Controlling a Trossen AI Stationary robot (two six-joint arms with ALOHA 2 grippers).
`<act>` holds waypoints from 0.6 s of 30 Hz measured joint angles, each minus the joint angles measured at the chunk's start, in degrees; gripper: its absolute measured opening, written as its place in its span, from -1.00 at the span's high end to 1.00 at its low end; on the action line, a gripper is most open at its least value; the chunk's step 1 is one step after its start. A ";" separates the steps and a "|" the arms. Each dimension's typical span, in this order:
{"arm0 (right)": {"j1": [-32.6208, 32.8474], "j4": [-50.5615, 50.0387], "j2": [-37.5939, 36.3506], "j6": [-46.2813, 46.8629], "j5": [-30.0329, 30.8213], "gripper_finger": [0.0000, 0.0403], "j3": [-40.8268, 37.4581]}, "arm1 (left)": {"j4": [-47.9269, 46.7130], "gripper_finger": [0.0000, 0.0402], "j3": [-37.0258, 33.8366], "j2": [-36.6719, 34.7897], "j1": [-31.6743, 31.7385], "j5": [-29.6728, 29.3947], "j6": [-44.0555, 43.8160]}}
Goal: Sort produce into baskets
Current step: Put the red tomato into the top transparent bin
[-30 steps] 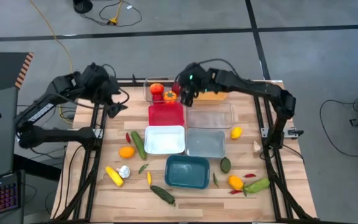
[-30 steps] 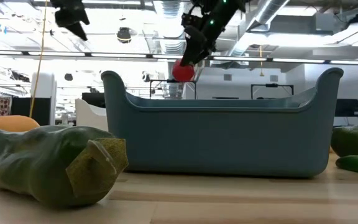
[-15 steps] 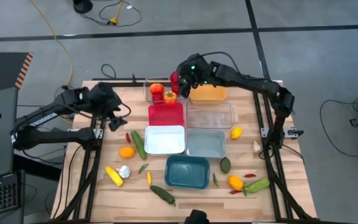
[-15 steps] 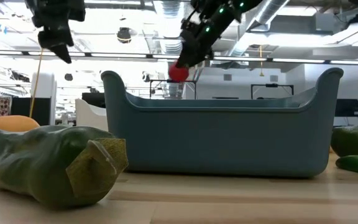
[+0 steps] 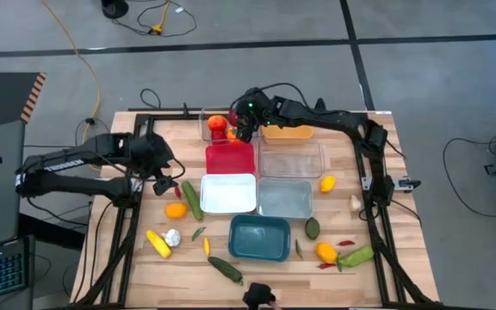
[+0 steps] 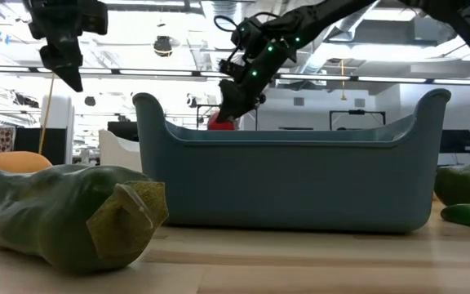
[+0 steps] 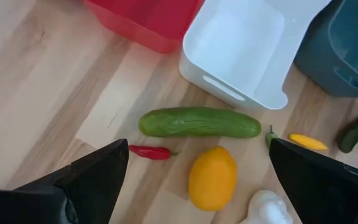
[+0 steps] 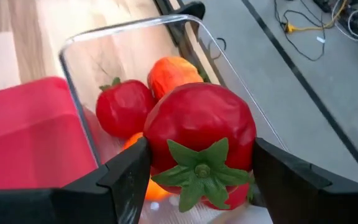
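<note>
- Between the fingers of the right gripper [image 8: 197, 165]: a red tomato [image 8: 199, 140] is clamped at its widest part, one finger on each flank, green calyx facing the wrist camera.
- Beyond the fingertips: the clear basket [image 8: 73, 53] lies directly under the tomato and already holds a second tomato [image 8: 124, 106] and an orange fruit [image 8: 174, 73]; the red basket [image 8: 23, 134] sits just beside it.
- Handling judgement, tomato: a light, hollow toy with a smooth, glossy, rounded skin. It is likely to slip or roll if pinched off-centre. Hold across the equator, as here; avoid the calyx, which looks thin and flexible.
- Release judgement: it may bounce or roll against the items already in the basket; a low release is advised.
- Ahead of the left gripper [image 7: 197, 180]: fingers spread wide, holding nothing, above a green cucumber [image 7: 199, 122], a small red chili [image 7: 151, 152] and an orange fruit [image 7: 212, 177].
- Handling judgement, cucumber: long, stiff and smooth; grasp across the narrow width at mid-length.
</note>
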 joint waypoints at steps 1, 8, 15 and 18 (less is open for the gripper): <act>0.01 0.20 -0.05 -0.03 0.00 -0.42 0.03 | -0.02 -0.87 0.00 0.00 -0.96 -0.59 -0.72; -0.02 0.04 -0.06 0.89 0.10 -0.42 0.03 | -0.05 -0.87 -0.03 0.78 -8.26 -2.78 -4.61; -0.02 -0.12 -0.06 0.89 0.11 -0.54 0.03 | -1.20 -0.87 -0.04 5.57 -16.09 -4.09 -7.17; -0.02 -0.32 -0.06 0.89 0.10 -0.66 0.03 | -1.77 -0.87 -0.04 8.49 -18.66 -4.92 -7.69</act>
